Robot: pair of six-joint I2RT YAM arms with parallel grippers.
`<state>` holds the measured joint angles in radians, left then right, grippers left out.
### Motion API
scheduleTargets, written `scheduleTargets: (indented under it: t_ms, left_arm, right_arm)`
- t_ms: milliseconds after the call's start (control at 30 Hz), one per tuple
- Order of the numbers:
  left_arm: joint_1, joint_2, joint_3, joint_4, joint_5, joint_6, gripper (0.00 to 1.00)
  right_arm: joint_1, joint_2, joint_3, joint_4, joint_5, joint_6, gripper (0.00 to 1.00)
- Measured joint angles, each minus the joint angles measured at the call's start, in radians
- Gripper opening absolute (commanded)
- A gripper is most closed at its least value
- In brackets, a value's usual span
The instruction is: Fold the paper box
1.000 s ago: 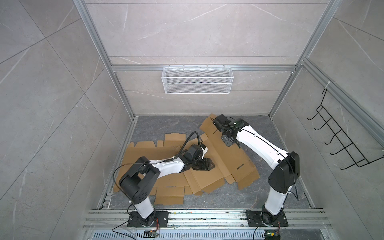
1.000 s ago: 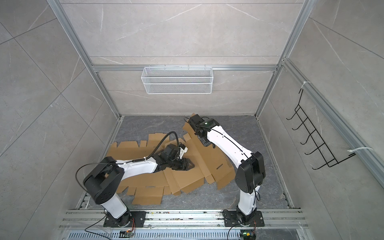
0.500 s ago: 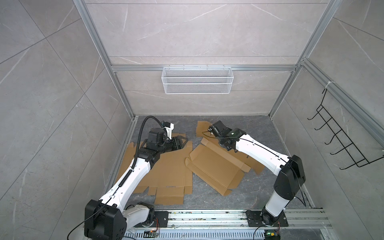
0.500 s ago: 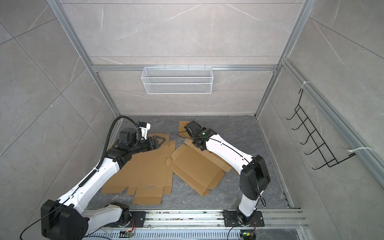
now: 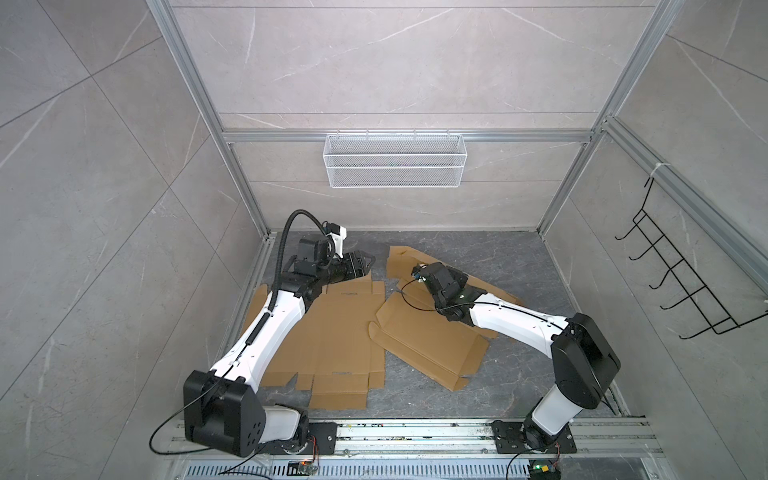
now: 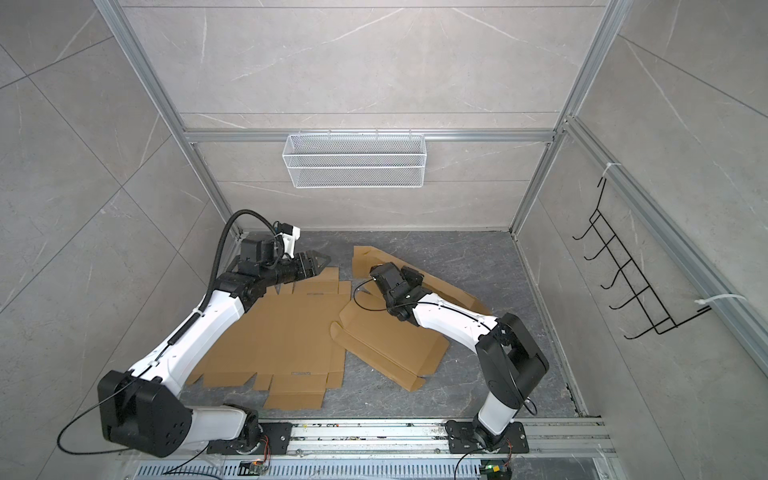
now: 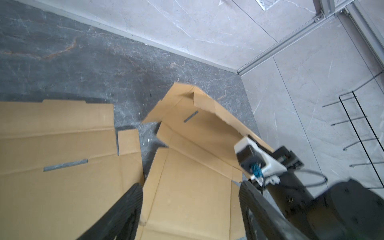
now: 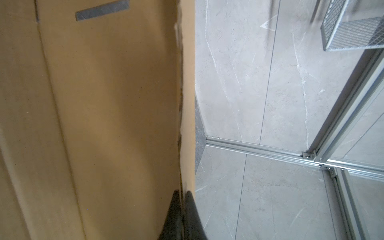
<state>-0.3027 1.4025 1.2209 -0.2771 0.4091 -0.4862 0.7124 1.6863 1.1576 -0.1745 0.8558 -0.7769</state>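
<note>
Barely started imo: right claw [image 8: 182, 193] is pinching the far flap of the paper box [image 5: 428, 345], which is lying mostly flat on the bench [image 5: 478, 257] right of centre w/ no walls up, while left claw [image 7: 190, 187] is hovering spread and empty over the 2nd blank [image 5: 332, 332] on the left.
</note>
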Motion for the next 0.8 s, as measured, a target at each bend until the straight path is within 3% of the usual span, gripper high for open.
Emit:
scheduleTargets:
  t_ms: [267, 467, 800]
  left_arm:
    - [-0.116, 0.314, 0.322, -0.097, -0.010, 0.048, 0.77]
    - [-0.187, 0.467, 0.473, -0.201, -0.011, 0.092, 0.76]
    - [-0.190, 0.517, 0.492, -0.283, -0.011, 0.121, 0.75]
  right_arm:
    - [0.001, -0.004, -0.032, 0.057, -0.066, -0.014, 0.00]
    - [0.002, -0.004, -0.061, 0.063, -0.098, -0.021, 0.00]
    - [0.019, -0.050, -0.108, 0.131, -0.082, -0.067, 0.00]
